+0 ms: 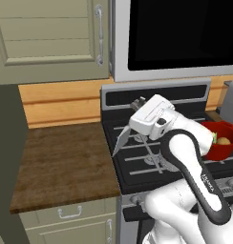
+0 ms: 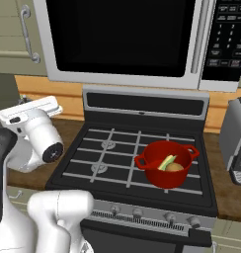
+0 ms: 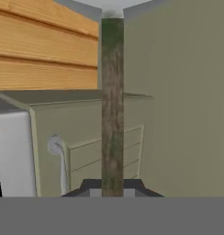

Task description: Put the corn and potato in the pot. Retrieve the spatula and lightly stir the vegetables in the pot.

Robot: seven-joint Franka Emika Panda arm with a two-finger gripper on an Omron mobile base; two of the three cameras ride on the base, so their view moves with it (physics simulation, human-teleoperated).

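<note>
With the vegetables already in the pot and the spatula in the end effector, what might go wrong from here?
1. The spatula is pinched at one end by the end effector, so it may twist or slip during stirring.
2. The pot sits on the stove well right of the end effector; the swing could knock its rim.
3. Stirring hard could flick out the corn or potato.

Bright red pot (image 2: 168, 165) with yellow-green corn (image 2: 166, 162) and golden-brown potato (image 2: 175, 167) inside, black stove (image 2: 117, 153), streaky brown wood counter (image 1: 66, 162), pale grey spatula (image 1: 121, 141) blade.
</note>
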